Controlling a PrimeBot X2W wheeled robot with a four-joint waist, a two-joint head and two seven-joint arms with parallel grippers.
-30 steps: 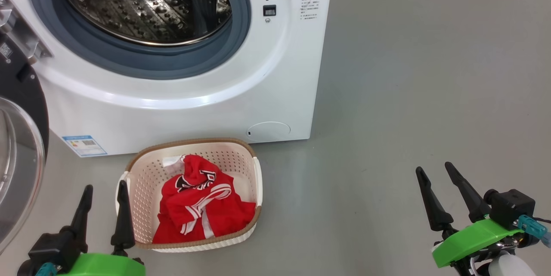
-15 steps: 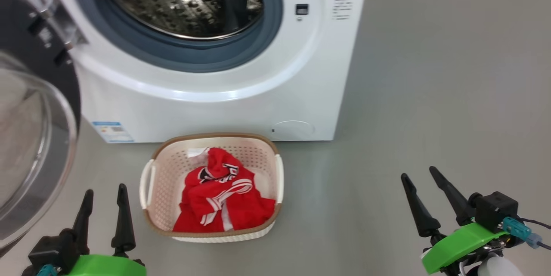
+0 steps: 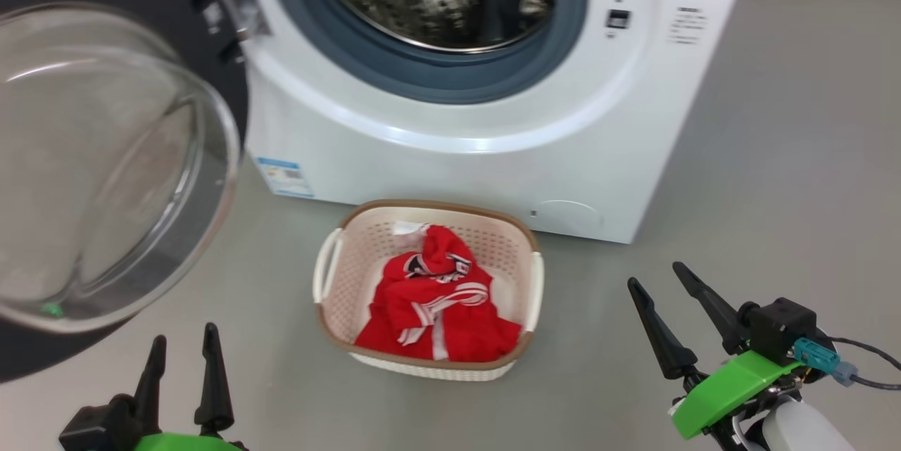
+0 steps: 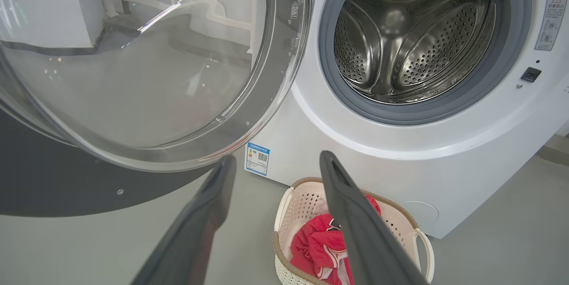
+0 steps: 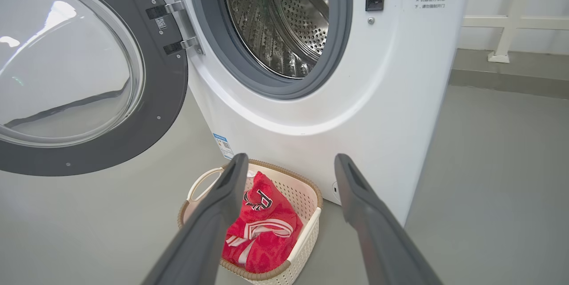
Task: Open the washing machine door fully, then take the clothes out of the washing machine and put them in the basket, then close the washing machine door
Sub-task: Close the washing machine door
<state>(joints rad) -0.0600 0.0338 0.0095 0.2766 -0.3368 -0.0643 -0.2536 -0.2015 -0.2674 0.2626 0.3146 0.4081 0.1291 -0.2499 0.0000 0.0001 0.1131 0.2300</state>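
In the basket (image 3: 429,203) the clothes (image 3: 436,303) are lying, drum (image 4: 413,40) sitting empty, washing machine door (image 3: 105,155) hanging open awaiting closing, left gripper (image 3: 185,333) and right gripper (image 3: 654,273) jaws gaping, empty.

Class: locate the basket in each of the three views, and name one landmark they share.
Head view: the basket at lower centre, on the floor before the washing machine.
Left wrist view: basket at bottom edge, right of centre, cut off below.
Right wrist view: basket at bottom centre, slightly left.
Shared landmark: the blue label low on the machine's front.
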